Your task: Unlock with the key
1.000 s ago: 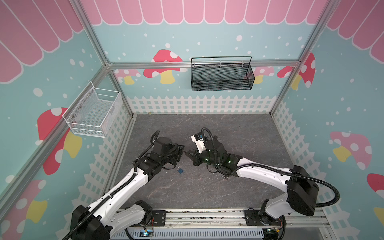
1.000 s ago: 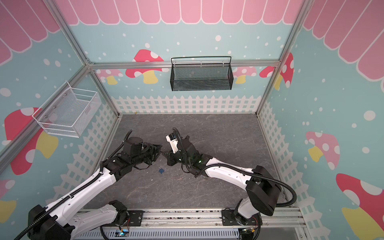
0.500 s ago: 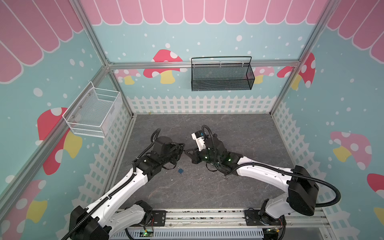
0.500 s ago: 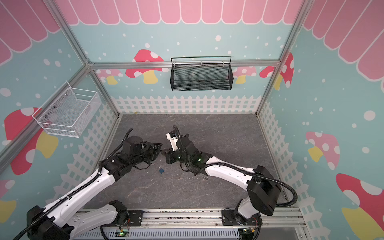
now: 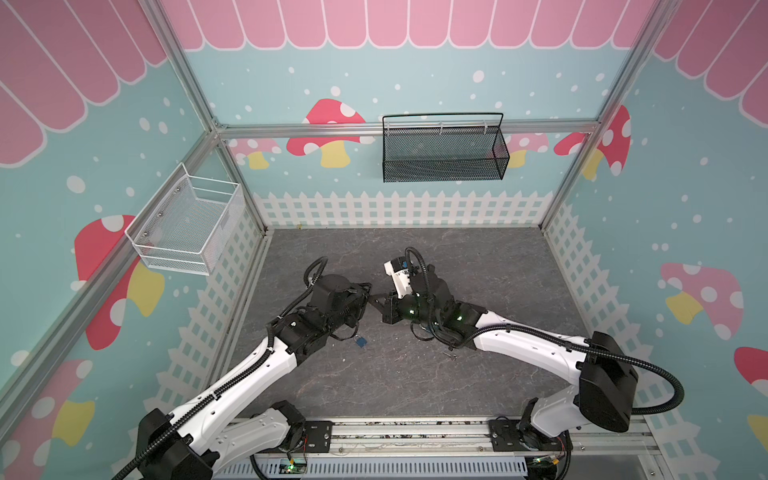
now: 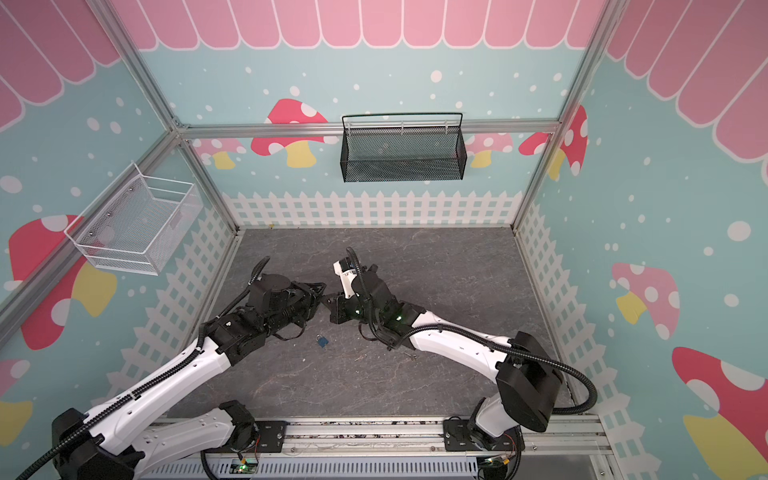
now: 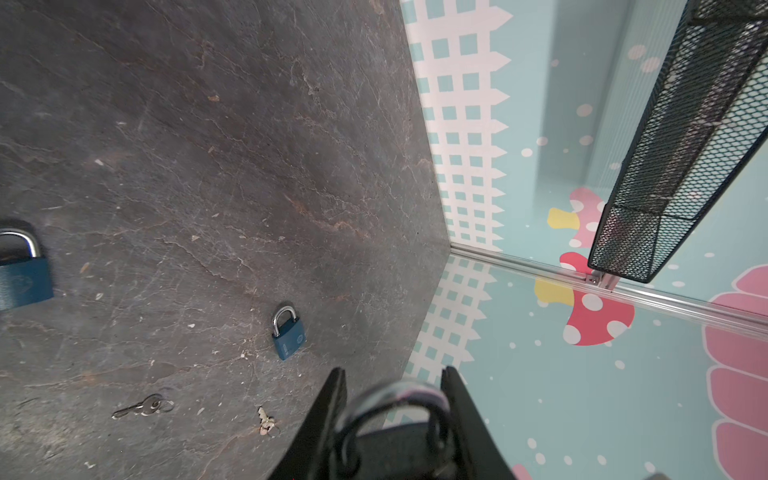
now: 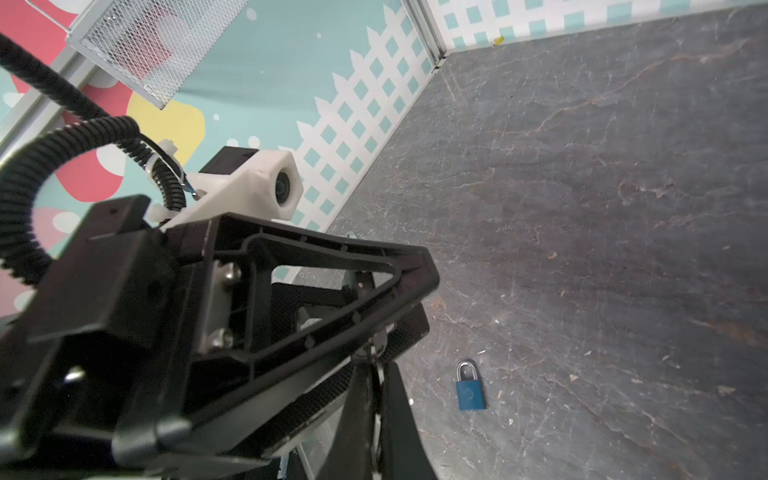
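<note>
Key (image 8: 371, 348) pinched in closed right hand (image 8: 377, 374), just beside padlock (image 7: 390, 388) held in left hand (image 7: 395, 370)

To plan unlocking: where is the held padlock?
The padlock sits in the left gripper (left wrist view), at the bottom centre, facing the right gripper.

I see surface (image 7: 208, 124): matt dark stone look, rough veining. Loose padlock (image 7: 286, 334): blue matt body, polished metal shackle. Held padlock (image 7: 399, 392): glossy metal shackle. Left tool (image 7: 394, 376): black matt plastic. Black basket (image 5: 442, 153): metal mesh. White basket (image 5: 187, 224): fine wire mesh.
</note>
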Available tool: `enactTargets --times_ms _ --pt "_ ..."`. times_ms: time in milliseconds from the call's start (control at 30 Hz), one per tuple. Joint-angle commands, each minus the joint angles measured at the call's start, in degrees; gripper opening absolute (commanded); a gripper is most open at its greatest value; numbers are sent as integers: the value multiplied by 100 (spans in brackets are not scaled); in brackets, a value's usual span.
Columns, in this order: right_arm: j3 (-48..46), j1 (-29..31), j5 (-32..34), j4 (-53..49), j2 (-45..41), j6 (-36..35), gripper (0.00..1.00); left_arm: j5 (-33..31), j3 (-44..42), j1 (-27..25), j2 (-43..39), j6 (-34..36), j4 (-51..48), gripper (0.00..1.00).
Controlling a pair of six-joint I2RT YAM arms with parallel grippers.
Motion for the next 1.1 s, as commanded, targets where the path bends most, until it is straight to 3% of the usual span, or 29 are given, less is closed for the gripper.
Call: enactTargets --times_ms 0,167,533,667,1000,1067 --pt "140 62 70 1015 40 -350 0 1063 166 -349 -49 -213 371 0" --pt "-214 -221 -655 1837 -166 1157 0 1196 207 -483 -66 -327 414 0" --pt "-970 -536 -979 2774 -767 3468 0 861 -337 -63 -380 49 296 0" --pt "-979 -526 -1111 2732 -744 3450 0 934 -298 130 -326 202 276 0" --pt "-974 -522 -801 1460 -688 2052 0 673 208 513 -304 937 -48 0" --pt "-1084 -522 -653 1291 -752 1797 7 635 255 632 -330 1111 -72 0"
